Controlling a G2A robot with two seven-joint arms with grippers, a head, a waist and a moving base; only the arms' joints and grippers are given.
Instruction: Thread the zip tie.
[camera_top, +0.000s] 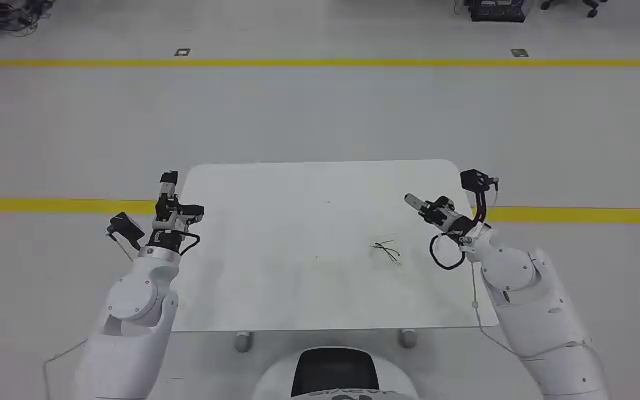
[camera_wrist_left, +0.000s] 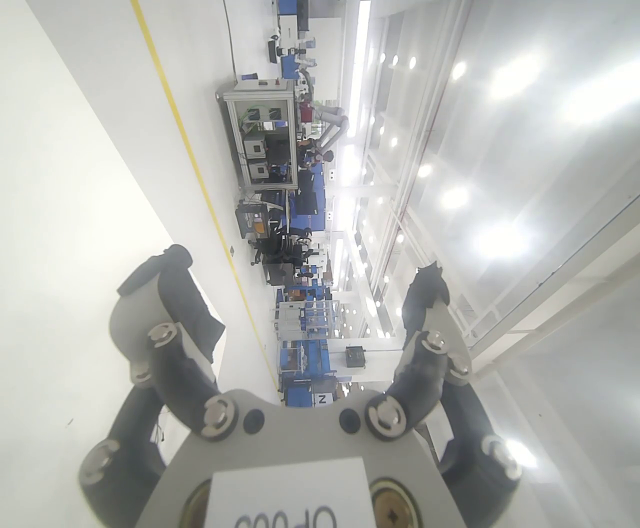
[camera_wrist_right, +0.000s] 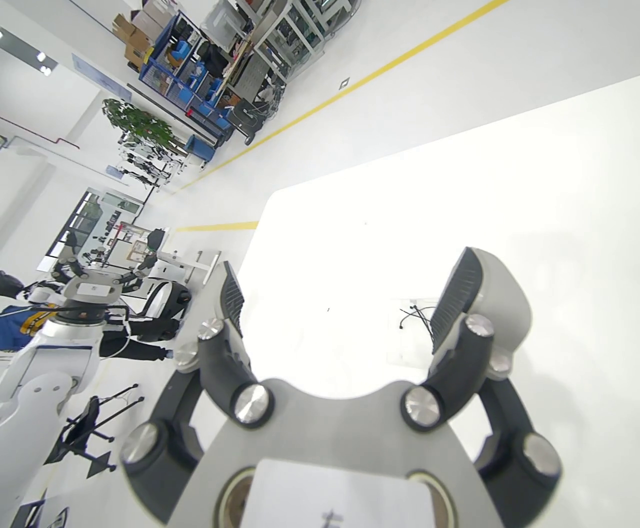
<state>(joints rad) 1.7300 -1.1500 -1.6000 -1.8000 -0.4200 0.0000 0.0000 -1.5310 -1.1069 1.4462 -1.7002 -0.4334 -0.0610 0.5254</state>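
A small tangle of thin black zip ties (camera_top: 386, 250) lies on the white table (camera_top: 300, 280), right of its middle. In the right wrist view the zip ties (camera_wrist_right: 416, 316) sit just beside one finger pad (camera_wrist_right: 452, 295). My right gripper (camera_top: 445, 192) hovers over the table's right edge, beyond the ties and apart from them; the right gripper (camera_wrist_right: 347, 262) is open with nothing in it. My left gripper (camera_top: 170, 195) is raised at the table's left edge, far from the ties. The left gripper (camera_wrist_left: 300, 270) is open and holds nothing, pointing out at the room.
The zip ties rest on a faint clear rectangular patch (camera_wrist_right: 400, 350) of the table. Beyond the table's far edge (camera_top: 320, 163), yellow floor lines (camera_top: 320, 63) cross the white floor. Shelving and equipment (camera_wrist_right: 200, 55) stand well away in the room.
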